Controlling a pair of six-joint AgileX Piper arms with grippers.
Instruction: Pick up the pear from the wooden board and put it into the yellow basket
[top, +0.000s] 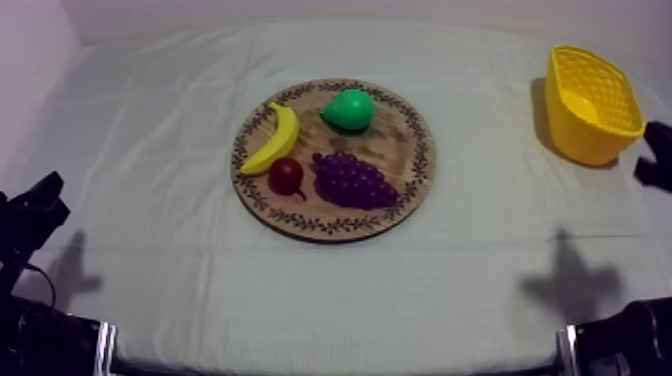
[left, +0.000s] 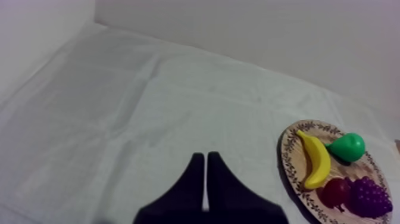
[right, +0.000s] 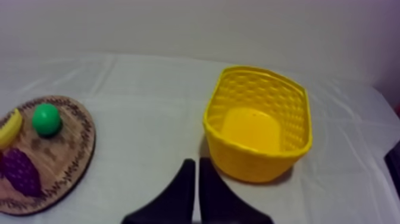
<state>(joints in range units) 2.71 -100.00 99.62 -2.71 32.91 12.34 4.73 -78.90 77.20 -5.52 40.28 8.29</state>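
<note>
Pear (top: 348, 109): laid on wooden board (top: 402, 150), frame centre, with banana (top: 275, 140), grapes (top: 352, 180), small red fruit (top: 286, 175). Yellow basket (top: 575, 135): set on table (top: 150, 120), upper right. Left jaws, right jaws: clenched empty.

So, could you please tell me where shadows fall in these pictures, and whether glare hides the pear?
Top view: two shadows lie on the cloth, one each side; the basket shades the cloth toward the board. Left wrist view: dark shadow hugs the board's near edge. Right wrist view: shadow under the basket's near side. In no view does glare hide the pear.
</note>
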